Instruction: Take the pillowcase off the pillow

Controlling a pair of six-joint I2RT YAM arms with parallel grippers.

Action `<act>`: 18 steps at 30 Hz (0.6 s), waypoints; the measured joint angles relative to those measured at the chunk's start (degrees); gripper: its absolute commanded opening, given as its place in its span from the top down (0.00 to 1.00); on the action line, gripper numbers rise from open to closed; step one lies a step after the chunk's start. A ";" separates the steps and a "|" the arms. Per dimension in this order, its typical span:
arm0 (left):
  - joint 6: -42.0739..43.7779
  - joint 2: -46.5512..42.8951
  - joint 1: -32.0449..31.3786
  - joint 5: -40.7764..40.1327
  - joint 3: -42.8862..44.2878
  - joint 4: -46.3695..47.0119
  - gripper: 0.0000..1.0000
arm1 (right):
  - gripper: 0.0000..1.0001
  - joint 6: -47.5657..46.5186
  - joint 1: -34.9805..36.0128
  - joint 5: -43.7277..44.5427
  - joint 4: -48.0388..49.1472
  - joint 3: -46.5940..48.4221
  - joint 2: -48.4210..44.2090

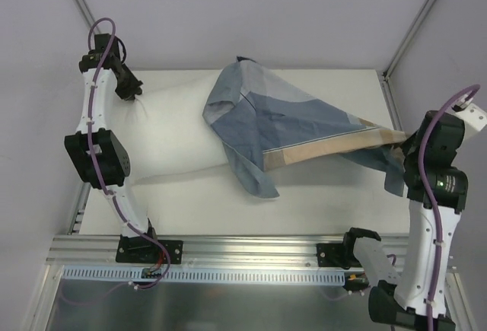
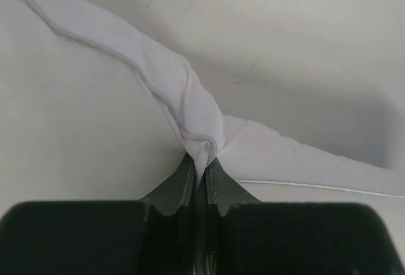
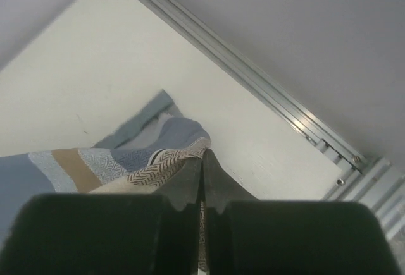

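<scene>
I'm seeing my left gripper (image 2: pixel 201 164) pinching shut on a bunched pillow (image 2: pixel 190 98) corner, and my right gripper (image 3: pixel 202 158) clamping closed on the pillowcase (image 3: pixel 145 161) hem. Only the overhead view is showing the pillowcase stretching rightward off the pillow's right end, across the table (image 1: pixel 335 194).

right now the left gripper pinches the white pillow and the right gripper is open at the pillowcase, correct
Not quite: the right gripper is shut on the pillowcase, as the right wrist view shows. The left gripper does pinch the pillow.
</scene>
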 measured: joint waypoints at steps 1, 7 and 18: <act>0.00 0.57 0.00 -1.68 -0.09 -0.92 1.00 | 0.99 0.04 -1.95 -1.09 0.00 -1.11 0.66; 0.61 0.28 0.00 -6.08 -0.20 -3.93 0.57 | 0.94 0.13 -6.14 -7.63 1.14 -9.90 4.59; 2.34 -10.51 -11.67 -15.56 -0.39 -1.75 0.07 | 0.04 1.68 26.62 -7.63 8.55 -10.64 9.92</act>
